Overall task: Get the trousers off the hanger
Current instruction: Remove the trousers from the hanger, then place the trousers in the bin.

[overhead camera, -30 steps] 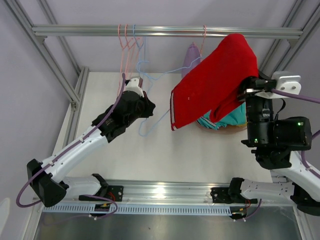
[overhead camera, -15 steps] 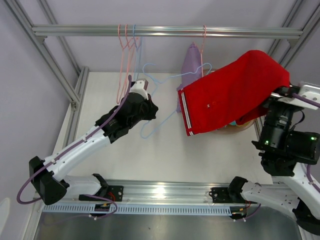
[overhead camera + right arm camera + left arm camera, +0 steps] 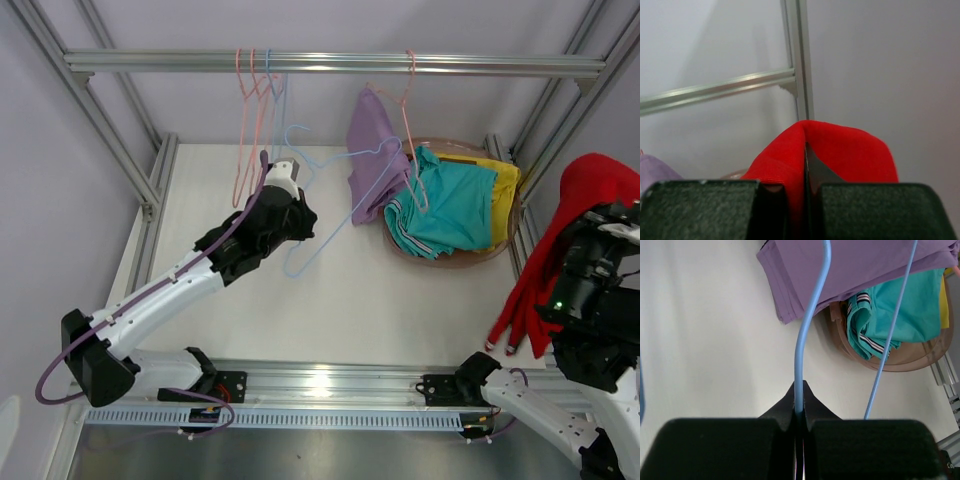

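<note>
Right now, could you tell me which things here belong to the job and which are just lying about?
Job: red trousers in right end effector; blue hanger in left end effector; lavender trousers; teal trousers; yellow trousers; pinkish tub.
Lying about: empty pink hangers; rail.

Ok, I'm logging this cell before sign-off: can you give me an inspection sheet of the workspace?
Surface: white table, no spills seen.
Job's things: red trousers hang from the right gripper at the table's right edge; lavender trousers on a pink hanger on the rail; teal trousers and yellow trousers in the tub.
Clutter: nothing seen.
Grippers: left gripper shut on a bare blue hanger; right gripper shut on the red trousers.
Cables: purple cable runs along the left arm.
Surroundings: aluminium frame; empty pink hangers on the rail.
</note>
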Action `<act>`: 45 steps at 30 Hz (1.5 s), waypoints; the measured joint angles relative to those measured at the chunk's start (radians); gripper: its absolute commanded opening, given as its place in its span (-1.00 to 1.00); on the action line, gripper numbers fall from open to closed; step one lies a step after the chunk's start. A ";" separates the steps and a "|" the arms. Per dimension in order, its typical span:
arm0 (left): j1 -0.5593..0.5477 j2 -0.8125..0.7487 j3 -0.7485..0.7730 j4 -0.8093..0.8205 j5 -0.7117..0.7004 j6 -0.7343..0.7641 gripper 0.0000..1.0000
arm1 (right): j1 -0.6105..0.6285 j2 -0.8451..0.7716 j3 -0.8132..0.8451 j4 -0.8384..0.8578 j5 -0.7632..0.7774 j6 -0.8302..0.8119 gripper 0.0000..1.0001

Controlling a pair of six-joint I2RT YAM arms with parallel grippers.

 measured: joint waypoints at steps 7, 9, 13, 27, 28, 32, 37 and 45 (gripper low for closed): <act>-0.017 0.000 0.007 -0.002 -0.004 0.002 -0.99 | -0.036 0.068 -0.117 -0.108 0.004 0.171 -1.00; -0.020 0.000 0.007 -0.002 -0.008 0.003 -0.99 | -0.079 0.122 -0.145 -0.114 -0.014 0.227 -1.00; -0.023 0.000 0.010 -0.005 -0.013 0.011 -0.99 | -0.243 0.294 -0.190 -0.135 -0.098 0.399 -1.00; -0.027 -0.013 0.027 -0.010 -0.016 0.020 -0.99 | -0.449 0.849 -0.025 -0.058 -0.240 0.688 -1.00; -0.027 -0.014 0.028 -0.010 -0.016 0.022 -0.99 | -0.457 0.875 0.000 -0.058 -0.243 0.694 -1.00; -0.027 -0.021 0.030 -0.013 -0.016 0.026 -0.99 | -0.492 1.004 0.113 -0.069 -0.249 0.703 -1.00; -0.028 -0.035 0.030 -0.013 -0.016 0.027 -0.99 | -0.532 1.180 0.268 -0.108 -0.257 0.723 0.62; -0.028 -0.043 0.035 -0.014 -0.007 0.027 -0.99 | -0.581 1.318 0.386 -0.247 -0.311 0.802 0.99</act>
